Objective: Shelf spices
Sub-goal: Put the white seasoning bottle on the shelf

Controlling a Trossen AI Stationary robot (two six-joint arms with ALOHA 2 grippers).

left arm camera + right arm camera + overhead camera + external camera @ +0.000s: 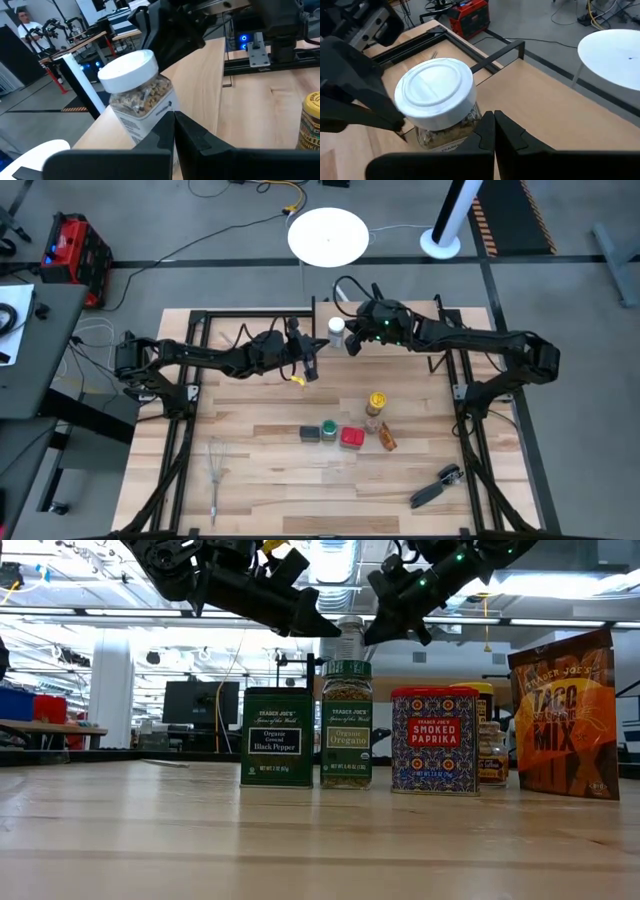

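A white-capped spice jar is held up in the air between my two shut grippers, over the table's far middle. My left gripper is shut, its tips at the jar's left side. My right gripper is shut, its tips at the jar's right side. On the table stand a dark square pepper tin, a green-capped oregano jar, a red paprika tin, a yellow-capped jar and an orange packet. My left gripper's shut fingertips come slanting down from the table's left at the jar's lower wall. My right gripper's shut fingertips come from the table's right at the jar's lower wall.
A wire whisk lies at the near left and a black-handled tool at the near right. Black frame rails run along both table sides. In the low view the tins stand in a row on the table top.
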